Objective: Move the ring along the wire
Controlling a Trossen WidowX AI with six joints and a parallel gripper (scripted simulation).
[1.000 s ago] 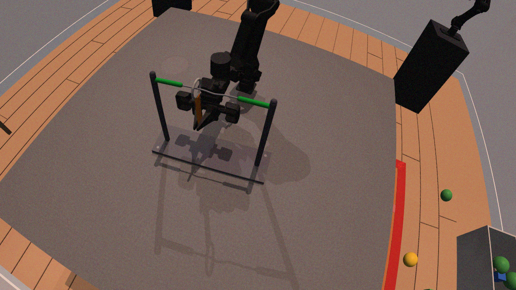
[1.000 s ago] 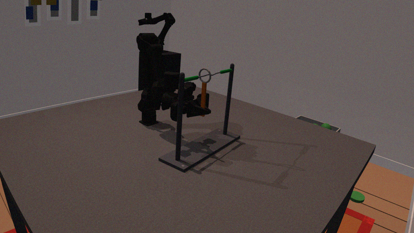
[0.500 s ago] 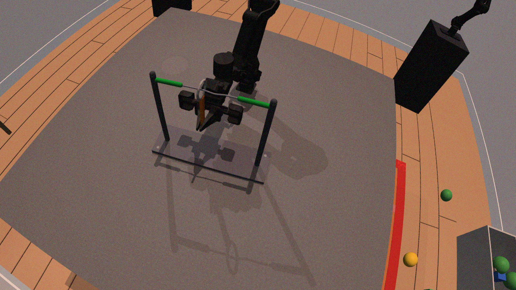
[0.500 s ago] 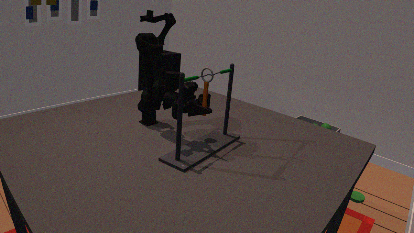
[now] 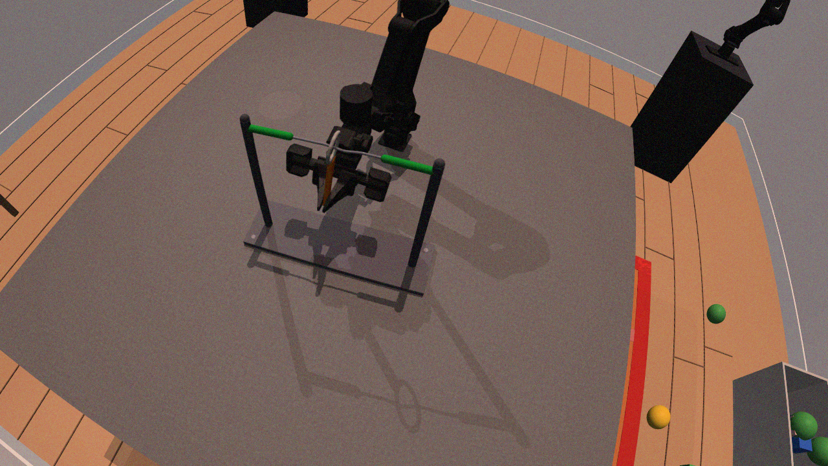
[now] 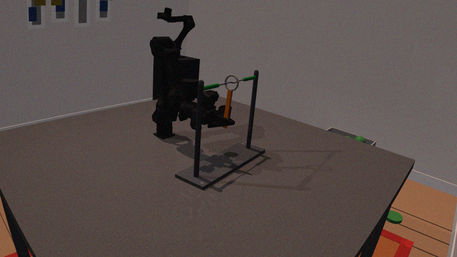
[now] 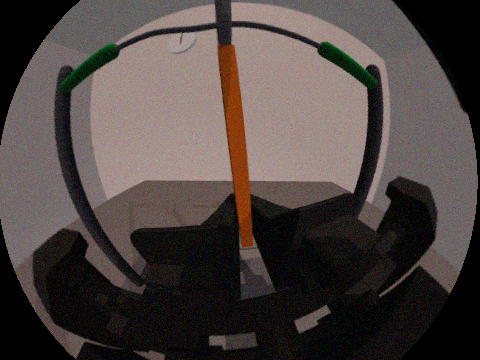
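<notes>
My gripper [image 5: 324, 207] [image 6: 230, 122] [image 7: 238, 196] is shut on the orange handle [image 5: 328, 180] [image 6: 227, 104] [image 7: 237, 125], which stands upright, slightly tilted. The grey ring [image 6: 225, 78] is above the handle, around the thin grey wire [image 5: 309, 140] [image 6: 222, 84] [image 7: 280, 28], near its middle bend. Whether the ring touches the wire is too small to tell. One green part [image 5: 270, 133] [image 6: 249, 78] [image 7: 347, 64] and the other green part [image 5: 407, 164] [image 6: 211, 86] [image 7: 90, 66] both stand away from the ring. In the wrist view only the ring's edge shows.
Two dark posts [image 5: 256, 173] [image 5: 426, 214] [image 6: 197, 134] [image 6: 252, 111] [image 7: 64, 125] [image 7: 374, 125] stand on the base plate [image 5: 399, 272] [image 6: 191, 176], one on each side of the gripper. The arm reaches in from behind the wire. The grey table top [image 5: 173, 324] [image 6: 127, 198] lies beneath.
</notes>
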